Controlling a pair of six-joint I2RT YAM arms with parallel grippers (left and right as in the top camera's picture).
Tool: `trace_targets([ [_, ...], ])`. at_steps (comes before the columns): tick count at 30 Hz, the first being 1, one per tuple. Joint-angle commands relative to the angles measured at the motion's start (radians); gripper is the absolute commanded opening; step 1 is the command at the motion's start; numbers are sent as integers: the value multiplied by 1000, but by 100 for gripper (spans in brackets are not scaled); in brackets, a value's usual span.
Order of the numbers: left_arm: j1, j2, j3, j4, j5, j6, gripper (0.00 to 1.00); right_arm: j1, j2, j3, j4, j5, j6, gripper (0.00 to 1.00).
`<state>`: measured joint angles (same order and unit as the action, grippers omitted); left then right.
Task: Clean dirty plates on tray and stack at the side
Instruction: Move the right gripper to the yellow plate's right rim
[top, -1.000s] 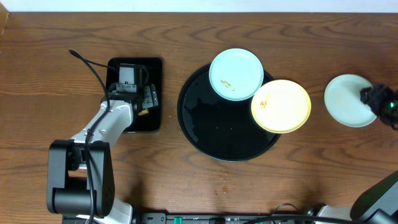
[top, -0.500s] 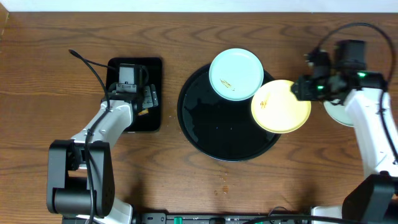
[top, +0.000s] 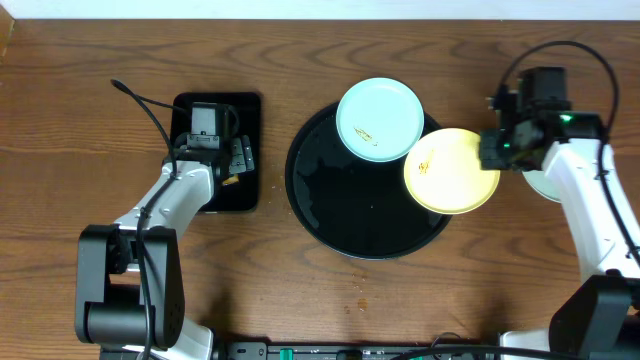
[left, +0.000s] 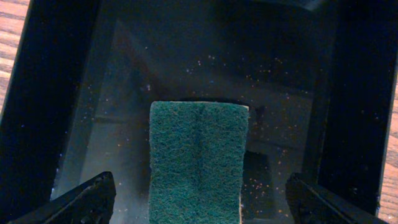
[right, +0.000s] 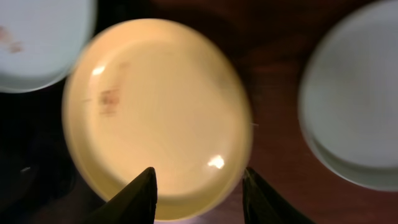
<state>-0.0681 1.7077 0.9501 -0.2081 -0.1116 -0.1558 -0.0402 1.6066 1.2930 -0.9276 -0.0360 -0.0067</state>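
The yellow plate (right: 155, 112), overhanging the right rim of the tray (top: 320, 200), is lying under the released right claw (right: 199, 190), which should, I judge, be straddling its near rim squarely before clenching.

Below me the yellow plate (right: 155, 118) looks smooth and glossy; the round tray (top: 335, 205) beneath it is glossy black, the table (top: 80, 100) beside the plate matt wood-grain.
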Motion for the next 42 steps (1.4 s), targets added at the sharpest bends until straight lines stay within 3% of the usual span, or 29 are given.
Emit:
trace_targets([
  [1, 0, 4, -6, 0, -13, 10, 87, -46, 4, -29, 4, 17, 21, 42],
  [12, 0, 4, -6, 0, -13, 10, 87, -88, 4, -216, 194, -74, 17, 42],
  [16, 0, 4, -6, 0, -13, 10, 87, -89, 4, -254, 229, -73, 18, 32],
  [24, 0, 4, -6, 1, -13, 10, 87, -89, 4, -312, 287, -43, 17, 31],
  [31, 0, 4, -6, 0, -13, 10, 88, -89, 4, -317, 338, -43, 18, 13],
  [33, 0, 4, -6, 0, -13, 10, 87, -89, 4, -317, 342, -43, 18, 1],
  [42, 0, 4, -6, 0, -13, 10, 87, -89, -47, -200, 239, -132, 57, 1],
])
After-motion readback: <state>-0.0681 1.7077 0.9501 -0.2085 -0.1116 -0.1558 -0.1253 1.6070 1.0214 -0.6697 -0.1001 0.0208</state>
